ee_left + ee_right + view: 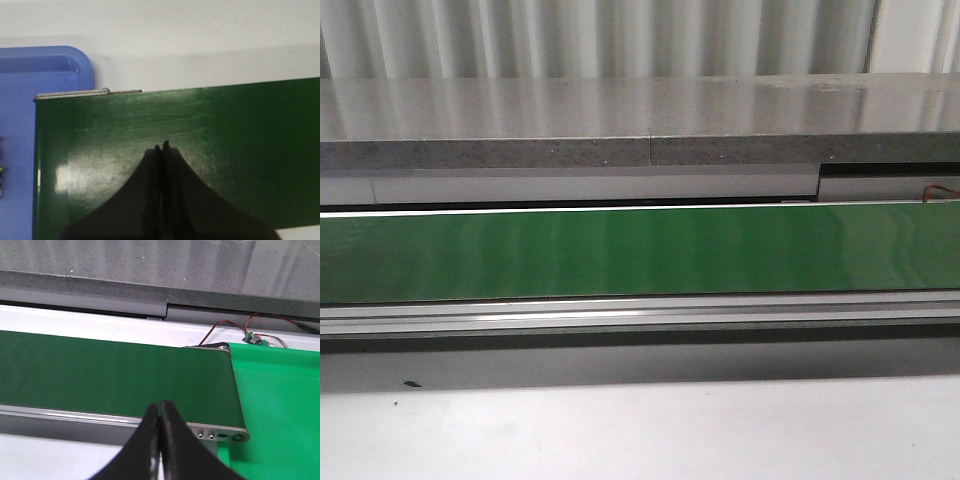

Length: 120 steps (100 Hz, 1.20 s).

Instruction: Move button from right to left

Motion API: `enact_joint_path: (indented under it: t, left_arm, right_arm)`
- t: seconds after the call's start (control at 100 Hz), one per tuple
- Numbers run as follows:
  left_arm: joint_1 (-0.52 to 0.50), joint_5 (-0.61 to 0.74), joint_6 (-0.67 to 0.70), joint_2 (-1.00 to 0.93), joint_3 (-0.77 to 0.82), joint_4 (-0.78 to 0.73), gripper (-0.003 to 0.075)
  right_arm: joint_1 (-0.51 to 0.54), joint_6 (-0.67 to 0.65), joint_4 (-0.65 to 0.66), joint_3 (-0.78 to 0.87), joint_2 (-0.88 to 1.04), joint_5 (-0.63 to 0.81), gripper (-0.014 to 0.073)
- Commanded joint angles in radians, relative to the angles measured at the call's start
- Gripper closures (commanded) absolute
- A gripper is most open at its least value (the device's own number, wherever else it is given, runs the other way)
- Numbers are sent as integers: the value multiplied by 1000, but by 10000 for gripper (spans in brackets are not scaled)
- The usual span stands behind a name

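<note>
Left gripper (161, 146) closed over green belt (200, 150); blue tray (30, 75) beside; right gripper (159, 405) closed

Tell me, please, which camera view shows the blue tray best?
The left wrist view shows it best: the blue tray lies past the end of the green conveyor belt, its rounded corner and rim clear beyond the shut left tool. The front and right wrist views show only the belt, no tray.

No text, label, brand, number or sign can be read anywhere.
</note>
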<state>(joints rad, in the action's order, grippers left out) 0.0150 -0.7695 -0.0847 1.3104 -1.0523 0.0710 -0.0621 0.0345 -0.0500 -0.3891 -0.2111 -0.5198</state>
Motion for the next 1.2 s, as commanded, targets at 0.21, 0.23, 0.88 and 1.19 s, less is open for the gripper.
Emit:
enact_joint_path:
  t: [0.21,0.23,0.88,1.19]
  left_arm:
    - [10,145,-4,-309,226,17,741]
    - [10,153,-4,-324,244,17,741]
    - [10,225,-4,-1109,543,41,741]
    - [10,161,-2,-1344,625,-7,741]
  right_arm:
    - [-1,10,6,-23,-7,83,662]
    - [-1,10,6,-23,-7,83,662]
    - [-1,10,6,-23,-7,83,662]
    - [-1,10,6,-23,-7,83,662]
